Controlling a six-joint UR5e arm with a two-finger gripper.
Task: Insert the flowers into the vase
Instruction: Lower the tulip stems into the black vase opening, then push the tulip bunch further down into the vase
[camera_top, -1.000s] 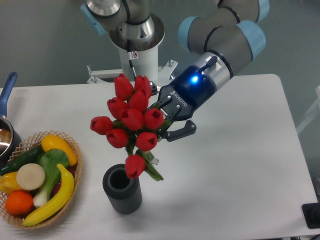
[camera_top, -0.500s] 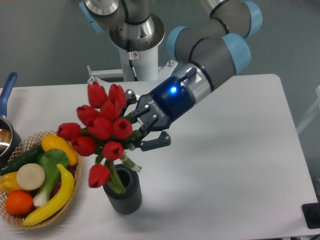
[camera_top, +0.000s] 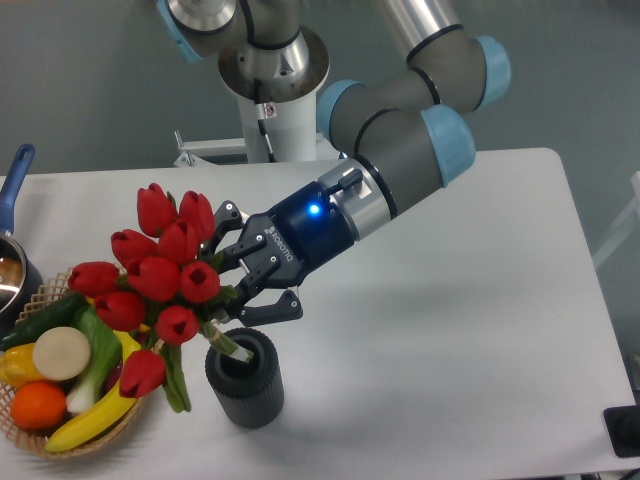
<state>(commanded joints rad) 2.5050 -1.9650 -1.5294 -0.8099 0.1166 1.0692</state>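
- Since half a second ago, the arm has swung further left and lower, carrying the flowers (camera_top: 160, 262) with it; the jaws (camera_top: 243, 278) now sit just above the mouth of the vase (camera_top: 246, 383).
- The bunch has tilted more: the red buds now lean out to the left of the jaws and partly hang over the wicker basket (camera_top: 150, 300), where before they stood mostly above the vase.
- The jaws are closed around the green stems of the flowers, just under the buds.
- The lower stem ends, just below the jaws, hang above the mouth of the vase, not yet inside its rim; a second ago they hung beside it.
- One bud and a green leaf droop down left of the vase, outside it, over the edge of the basket.
- The vase stands upright on the white surface (camera_top: 460, 320), directly under the jaws, in the same spot as before.
- The basket, left of the jaws, holds a banana (camera_top: 95, 405), an orange fruit (camera_top: 38, 405), a yellow fruit (camera_top: 12, 365), a green vegetable and a pale round slice (camera_top: 61, 353).
- A blue-handled pot (camera_top: 12, 200) stands at the far left edge, well apart from the jaws; its contents cannot be made out.
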